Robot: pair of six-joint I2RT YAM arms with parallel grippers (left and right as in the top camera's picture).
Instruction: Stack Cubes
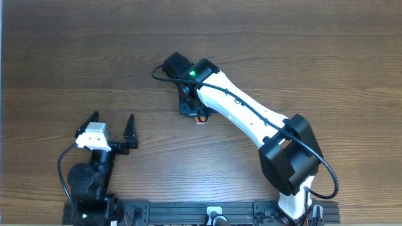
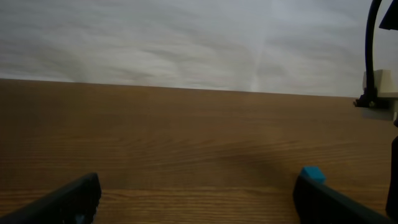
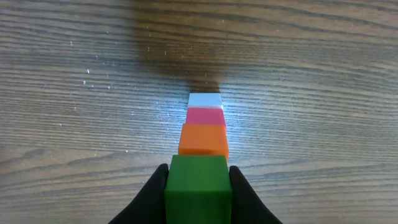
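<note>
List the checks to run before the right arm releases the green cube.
1. Fingers of the right gripper clamp the green cube on both sides: ok.
2. The green cube is centred over the orange cube: ok, roughly.
3. The green cube is seated on the orange cube: cannot tell.
4. The orange cube, pink cube and white cube form one column: ok.
5. The left gripper is open, well away from the cubes: ok.

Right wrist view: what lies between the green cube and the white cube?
Two cubes, seen in the right wrist view: the orange cube next to the green cube, then the pink cube next to the white cube.
</note>
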